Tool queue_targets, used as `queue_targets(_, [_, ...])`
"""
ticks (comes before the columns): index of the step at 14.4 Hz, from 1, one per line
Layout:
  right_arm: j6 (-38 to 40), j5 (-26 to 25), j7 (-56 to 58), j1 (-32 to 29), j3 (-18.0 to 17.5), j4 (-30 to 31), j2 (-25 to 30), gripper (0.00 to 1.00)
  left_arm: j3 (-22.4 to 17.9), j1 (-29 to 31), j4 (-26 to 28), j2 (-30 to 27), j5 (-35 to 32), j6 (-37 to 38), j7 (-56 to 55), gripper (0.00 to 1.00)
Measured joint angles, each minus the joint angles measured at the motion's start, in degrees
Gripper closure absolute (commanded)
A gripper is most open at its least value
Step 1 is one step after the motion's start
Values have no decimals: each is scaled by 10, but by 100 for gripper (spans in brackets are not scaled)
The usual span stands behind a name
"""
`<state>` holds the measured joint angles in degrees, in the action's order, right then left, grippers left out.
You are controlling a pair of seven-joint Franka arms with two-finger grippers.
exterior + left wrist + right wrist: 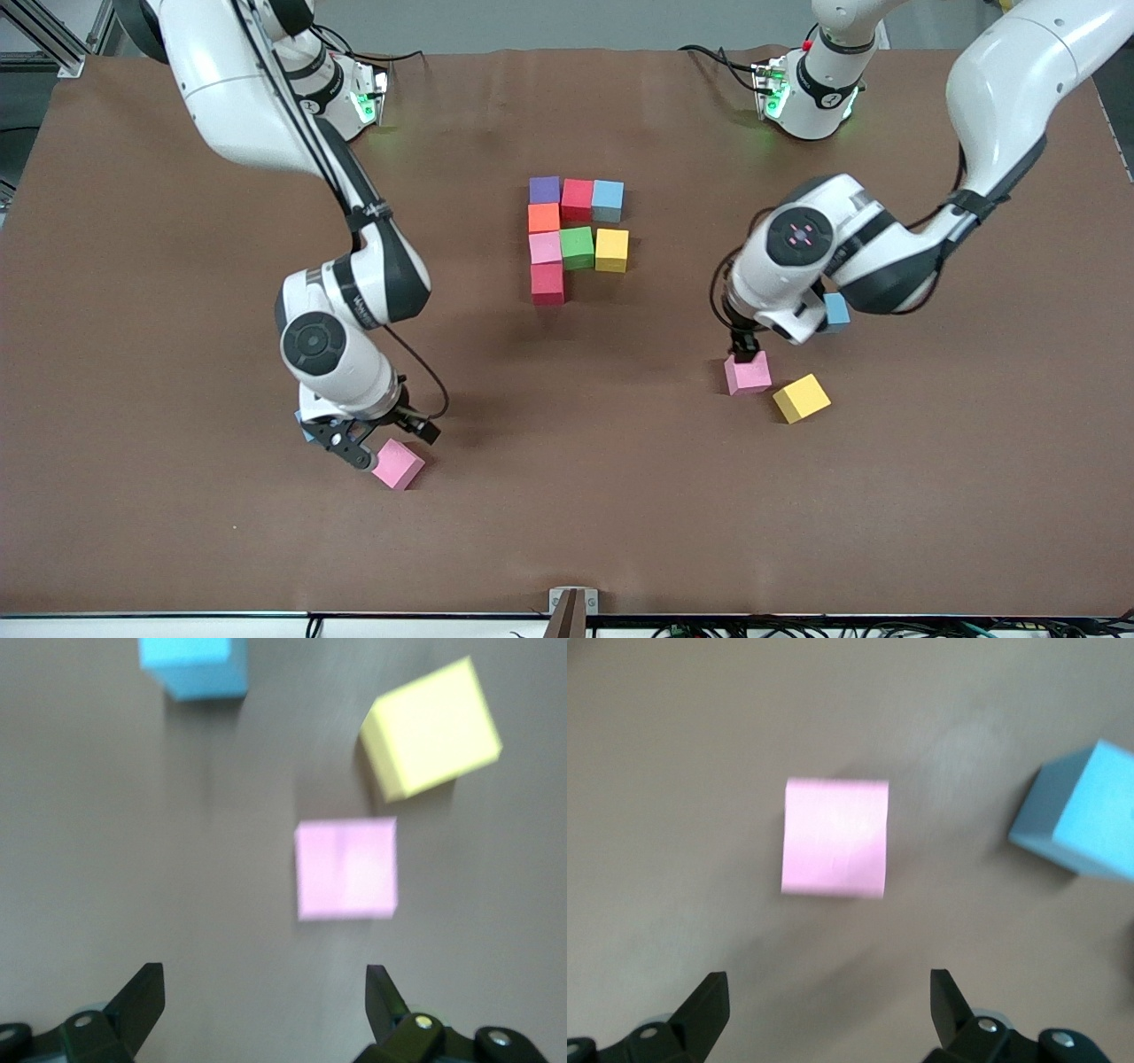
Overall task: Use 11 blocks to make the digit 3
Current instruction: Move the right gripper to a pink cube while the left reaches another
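Several blocks (576, 232) lie packed together mid-table: purple, red and light blue in the farthest row, orange, green, yellow, pink and red nearer the front camera. My left gripper (744, 344) (263, 979) is open high over a loose pink block (748, 372) (345, 868), with nothing between its fingers. A yellow block (802, 398) (431, 726) and a light blue block (835, 312) (195, 665) lie beside that one. My right gripper (372, 440) (828, 979) is open and empty beside another pink block (398, 463) (834, 837). A light blue block (1085, 811) sits close by, mostly hidden under that arm in the front view.
The brown table cover (567, 532) runs bare toward the front camera's edge, where a small metal bracket (573, 602) stands. Both arm bases (811, 97) and their cables sit along the edge farthest from the front camera.
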<state>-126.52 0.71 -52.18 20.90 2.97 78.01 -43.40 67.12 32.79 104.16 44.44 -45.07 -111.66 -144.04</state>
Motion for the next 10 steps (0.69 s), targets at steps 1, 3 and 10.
queue_targets(1, [-1, 0, 7, -10, 0, -17, -14, 0, -18, 0, -7, 1, 0, 0, 7, 0])
queue_targets(3, [-2, 0, 22, -24, 0, -54, -44, 0, -45, 0, -17, 4, 0, -2, 10, 0])
queue_targets(10, [18, 0, 51, -31, -3, -181, -155, 2, -95, -12, -32, 24, 0, -79, 10, 0])
